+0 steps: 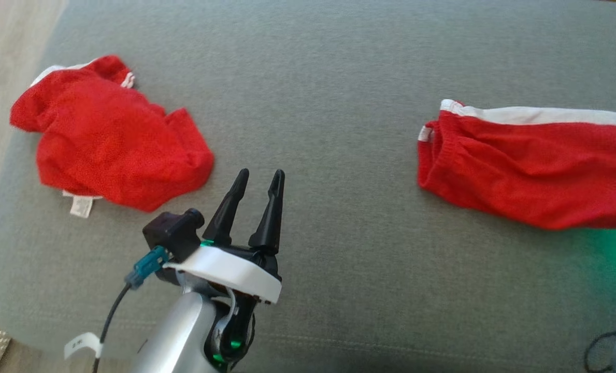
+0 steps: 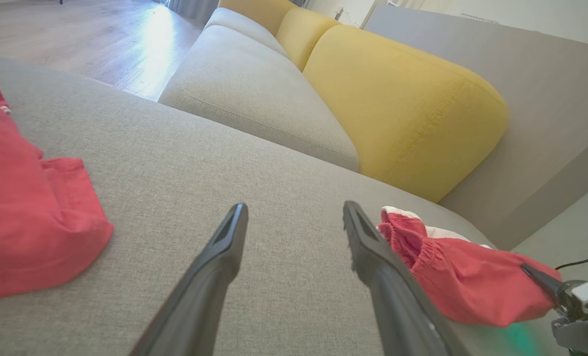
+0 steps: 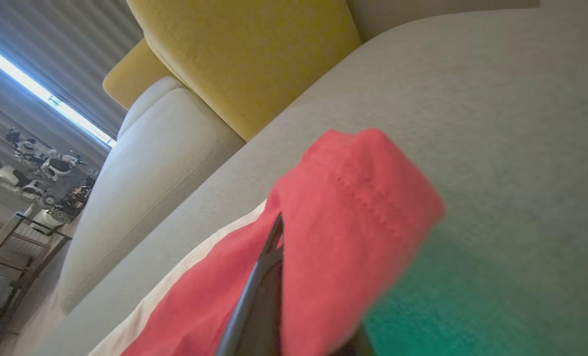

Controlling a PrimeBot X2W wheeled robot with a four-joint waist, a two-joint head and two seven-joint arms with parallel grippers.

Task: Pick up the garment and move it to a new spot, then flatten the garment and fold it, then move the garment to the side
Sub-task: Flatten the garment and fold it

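A red garment with a white side stripe point(image 1: 520, 166) lies stretched across the right of the grey cushion point(image 1: 339, 77). My right gripper point(image 3: 279, 232) is shut on this garment's point(image 3: 343, 212) hemmed end, with red cloth folded over its fingers. The left wrist view shows that same gripper point(image 2: 546, 279) pinching the garment's point(image 2: 462, 282) near end. My left gripper point(image 1: 261, 175) stands open above bare cushion at the lower middle, nothing between its fingers point(image 2: 224, 247). It sits between the two red cloths, touching neither.
A second red garment point(image 1: 105, 140), crumpled with a white label, lies at the cushion's left, near its edge and the wooden floor point(image 1: 2, 52). Yellow back cushions point(image 2: 397, 104) and another grey seat point(image 2: 254, 89) lie beyond.
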